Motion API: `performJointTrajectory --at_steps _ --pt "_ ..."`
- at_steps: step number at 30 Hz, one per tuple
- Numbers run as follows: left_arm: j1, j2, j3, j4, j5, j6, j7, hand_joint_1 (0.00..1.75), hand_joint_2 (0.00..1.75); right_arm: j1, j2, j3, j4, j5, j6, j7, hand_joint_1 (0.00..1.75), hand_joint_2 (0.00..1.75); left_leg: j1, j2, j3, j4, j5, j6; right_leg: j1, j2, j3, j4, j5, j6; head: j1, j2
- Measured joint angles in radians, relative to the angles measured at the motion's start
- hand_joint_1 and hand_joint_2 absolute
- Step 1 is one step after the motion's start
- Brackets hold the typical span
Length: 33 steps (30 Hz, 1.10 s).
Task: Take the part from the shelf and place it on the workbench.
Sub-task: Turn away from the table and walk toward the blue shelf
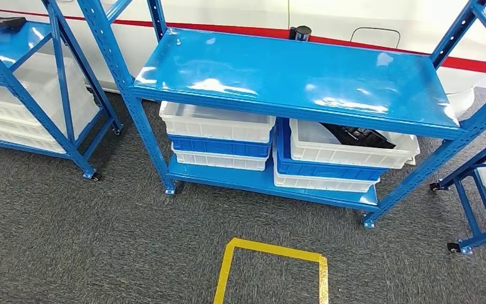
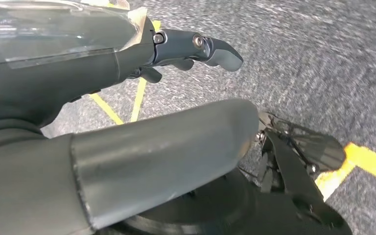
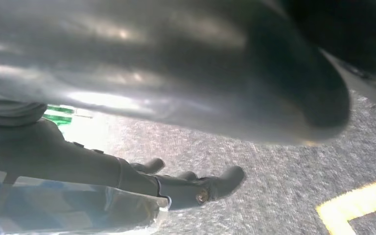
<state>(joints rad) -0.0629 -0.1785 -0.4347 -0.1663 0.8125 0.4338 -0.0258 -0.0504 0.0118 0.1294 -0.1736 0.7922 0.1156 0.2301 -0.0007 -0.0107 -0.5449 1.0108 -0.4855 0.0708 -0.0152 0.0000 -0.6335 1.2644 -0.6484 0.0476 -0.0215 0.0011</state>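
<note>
Directly ahead in the head view stands a blue metal shelf unit (image 1: pixel 291 79) with a bare, glossy top board and, beneath it, a lower board carrying two stacks of white and blue plastic crates. A dark, ribbed part (image 1: pixel 359 135), most likely the one the task means, lies in the top white crate (image 1: pixel 353 149) of the right-hand stack, half hidden under the top board. On the grey carpet in front of the shelf is a yellow taped square (image 1: pixel 272 269). Another blue rack (image 1: pixel 31 82) stands to the left, and a third shows at the right edge.

From the left wrist view, the left hand (image 2: pixel 127 112) hangs over the carpet and yellow tape lines. Its thick grey thumb and darker fingers (image 2: pixel 210 49) are spread apart, and it holds nothing.

From the right wrist view, the right hand (image 3: pixel 176 147) also hangs above the carpet near a yellow line. Its thumb and dark fingers (image 3: pixel 210 186) sit apart with nothing between them.

Judging by this, the step in hand is the approach. To do it well, the robot should probably square up to the right-hand stack, come in low under the top board, and reach with the right hand, fingers wide, without catching the board's edge or the crate's rim.
</note>
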Motion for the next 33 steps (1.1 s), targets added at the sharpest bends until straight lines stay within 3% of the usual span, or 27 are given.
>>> performJointTrajectory --at_steps 1,3,4,6,7,9,11,14,15,16,18,19,20,23,24,26,28,30,31,33 --pt "0.001 0.0 0.0 0.0 0.001 0.002 0.002 0.0 0.0 0.0 0.0 0.0 0.0 0.002 0.0 0.0 0.0 0.0 0.0 -0.002 0.012 0.0 -0.009 -0.001 0.0 0.0 0.001 -0.038 0.018 0.005 0.0 0.0" --pt "0.002 0.0 0.0 0.0 0.002 0.005 0.003 0.0 0.0 0.002 -0.001 0.001 0.0 0.006 0.0 0.001 0.0 0.0 0.0 -0.005 0.036 0.0 -0.029 -0.008 -0.001 -0.001 0.027 -0.159 0.105 0.019 0.001 0.0" --pt "0.002 0.0 0.0 0.0 0.003 0.006 0.003 0.0 0.0 0.003 -0.002 0.001 0.001 0.009 0.0 0.002 0.0 0.0 -0.001 -0.007 0.044 0.0 -0.039 -0.012 0.0 -0.003 0.038 -0.204 0.138 0.016 0.002 0.0" --pt "0.001 -0.001 0.001 0.0 0.005 0.006 0.004 0.0 0.0 0.003 -0.002 0.002 0.001 0.013 0.0 0.002 0.0 0.0 -0.004 -0.009 0.053 0.003 -0.053 -0.025 0.003 -0.006 0.05 -0.236 0.171 -0.006 0.001 0.0" --pt "0.0 -0.002 0.001 0.0 0.006 0.007 0.004 0.0 0.0 0.002 -0.001 0.002 0.0 0.015 0.0 0.002 0.0 0.0 -0.005 -0.008 0.058 0.006 -0.056 -0.031 0.003 -0.006 0.055 -0.239 0.166 -0.02 0.0 0.0" --pt "-0.001 -0.002 0.001 0.0 0.009 0.008 0.004 0.0 0.0 0.001 -0.001 0.004 0.0 0.018 0.0 0.002 0.0 0.0 -0.004 -0.004 0.058 0.034 -0.062 -0.041 -0.002 -0.002 0.072 -0.244 0.165 -0.036 -0.002 0.0" --pt "-0.003 -0.001 0.002 0.0 0.01 0.008 0.003 0.0 0.0 0.0 -0.001 0.007 0.0 0.02 0.0 0.002 0.0 0.0 0.0 0.001 0.011 0.116 -0.088 -0.053 -0.005 -0.001 0.093 -0.246 0.156 -0.047 -0.008 0.0" --pt "-0.003 0.0 0.003 0.0 0.012 0.008 0.002 0.0 0.0 0.0 -0.001 0.008 0.0 0.02 0.001 0.003 0.0 0.0 0.006 0.005 -0.105 0.265 -0.146 -0.066 -0.004 0.0 0.109 -0.246 0.138 -0.055 -0.012 0.0" --pt "-0.002 0.0 0.004 0.0 0.012 0.008 0.002 0.0 0.0 0.001 -0.002 0.009 0.0 0.02 0.001 0.003 0.0 0.0 0.007 0.006 -0.126 0.271 -0.142 -0.067 -0.004 0.0 0.117 -0.246 0.131 -0.054 -0.012 0.0" --pt "-0.002 0.0 0.005 0.0 0.012 0.008 0.002 0.0 0.0 0.003 -0.001 0.009 0.0 0.021 0.002 0.003 0.0 0.0 0.007 0.006 -0.132 0.246 -0.119 -0.066 -0.004 0.001 0.128 -0.246 0.122 -0.053 -0.013 0.0" --pt "0.0 0.001 0.006 0.0 0.012 0.008 0.003 0.0 0.0 0.006 -0.001 0.01 0.0 0.021 0.002 0.003 0.0 0.0 0.007 0.008 -0.106 0.134 -0.026 -0.059 -0.004 0.001 0.15 -0.246 0.105 -0.048 -0.013 0.0" --pt "-0.001 0.001 0.007 0.001 0.012 0.009 0.004 0.0 0.0 0.006 -0.001 0.011 0.0 0.021 0.002 0.003 0.0 0.0 0.004 0.008 -0.095 0.09 0.0 -0.054 -0.003 0.002 0.16 -0.246 0.098 -0.044 -0.012 0.0" --pt "-0.001 0.001 0.007 0.001 0.012 0.013 0.008 0.0 0.0 0.004 -0.001 0.013 0.0 0.022 0.002 0.003 0.0 0.44 0.0 0.008 -0.086 0.062 0.014 -0.047 -0.002 0.003 0.165 -0.246 0.091 -0.038 -0.013 0.0" --pt "-0.003 -0.001 0.009 0.001 0.013 0.046 0.059 0.0 1.31 -0.006 0.0 0.017 0.0 0.032 -0.002 0.001 0.0 1.75 -0.006 0.006 -0.076 0.048 0.019 -0.028 0.003 0.002 0.177 -0.251 0.073 -0.019 -0.014 0.0" --pt "-0.003 -0.002 0.009 0.001 0.011 0.061 0.091 0.0 1.75 -0.007 -0.001 0.017 0.0 0.038 -0.007 -0.001 0.0 1.75 -0.004 0.006 -0.068 0.041 0.028 -0.023 0.004 0.001 0.18 -0.245 0.066 -0.015 -0.013 0.0" --pt "-0.003 -0.004 0.009 0.001 0.004 0.088 0.159 0.0 1.75 -0.007 -0.003 0.018 -0.001 0.046 -0.02 -0.005 0.0 1.75 0.0 0.008 -0.054 0.027 0.035 -0.013 0.005 -0.001 0.153 -0.181 0.033 -0.015 -0.01 0.0" --pt "-0.004 -0.006 0.009 0.001 -0.003 0.101 0.201 0.0 1.75 -0.006 -0.005 0.018 -0.001 0.047 -0.028 -0.006 0.0 1.75 0.001 0.008 -0.053 0.022 0.034 -0.006 0.004 -0.001 0.074 -0.045 -0.018 -0.019 -0.006 0.0" --pt "-0.004 -0.006 0.009 0.001 -0.005 0.106 0.215 0.0 1.75 -0.006 -0.006 0.018 -0.001 0.046 -0.033 -0.008 0.0 1.75 0.0 0.005 -0.05 0.023 0.029 -0.003 0.003 -0.001 0.01 0.04 -0.033 -0.013 -0.005 0.0" --pt "-0.004 -0.006 0.009 0.001 -0.005 0.108 0.218 0.0 1.75 -0.006 -0.007 0.018 -0.001 0.045 -0.034 -0.008 0.0 1.75 0.001 0.003 -0.046 0.023 0.026 -0.003 0.003 -0.001 0.005 0.025 -0.012 -0.003 -0.004 0.0" --pt "-0.004 -0.007 0.008 0.001 -0.005 0.11 0.22 0.0 1.75 -0.007 -0.009 0.017 -0.001 0.045 -0.034 -0.009 0.0 1.75 0.001 -0.001 -0.036 0.023 0.019 -0.008 0.001 -0.001 0.043 -0.1 0.062 0.015 -0.002 0.0"
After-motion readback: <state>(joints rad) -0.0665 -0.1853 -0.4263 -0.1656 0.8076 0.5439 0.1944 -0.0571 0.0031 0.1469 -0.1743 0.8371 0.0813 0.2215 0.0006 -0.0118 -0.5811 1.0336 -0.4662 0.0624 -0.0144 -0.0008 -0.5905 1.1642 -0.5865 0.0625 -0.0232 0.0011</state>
